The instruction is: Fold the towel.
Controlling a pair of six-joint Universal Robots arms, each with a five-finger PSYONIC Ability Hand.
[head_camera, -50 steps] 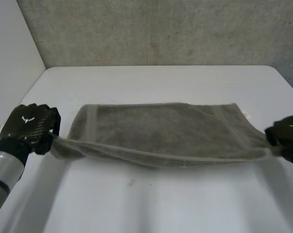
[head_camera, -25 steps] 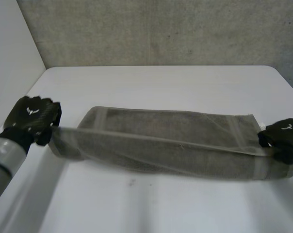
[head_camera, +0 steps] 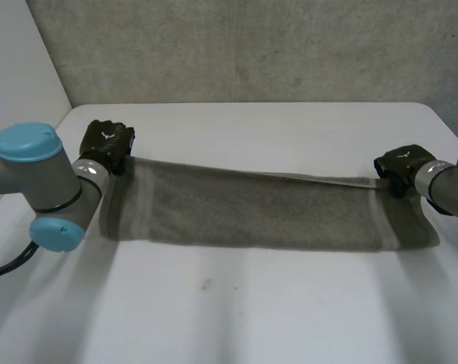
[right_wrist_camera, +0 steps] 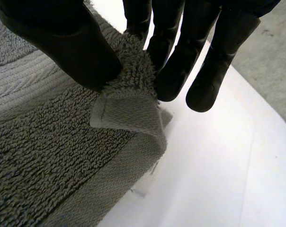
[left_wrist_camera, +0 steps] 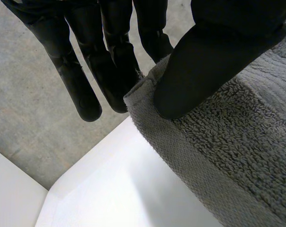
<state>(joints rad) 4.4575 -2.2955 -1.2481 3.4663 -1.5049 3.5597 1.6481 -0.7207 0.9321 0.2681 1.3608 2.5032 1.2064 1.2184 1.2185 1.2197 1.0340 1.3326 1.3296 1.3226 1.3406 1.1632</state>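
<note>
A grey terry towel lies stretched across the white table, folded in half lengthwise into a long strip. My left hand pinches the strip's far left corner, and my right hand pinches its far right corner. In the left wrist view the thumb presses the towel corner against the fingers. In the right wrist view the thumb and fingers pinch a bunched, turned-over corner of the towel. The top layer's edge runs taut between the two hands.
A grey wall rises behind the table's far edge. A pale panel stands at the left. Bare tabletop runs along the near side of the towel and behind it.
Both hands carried the towel's near edge down and away from me, laying it over the far half. The towel went from a sagging open sheet to a long doubled strip.
</note>
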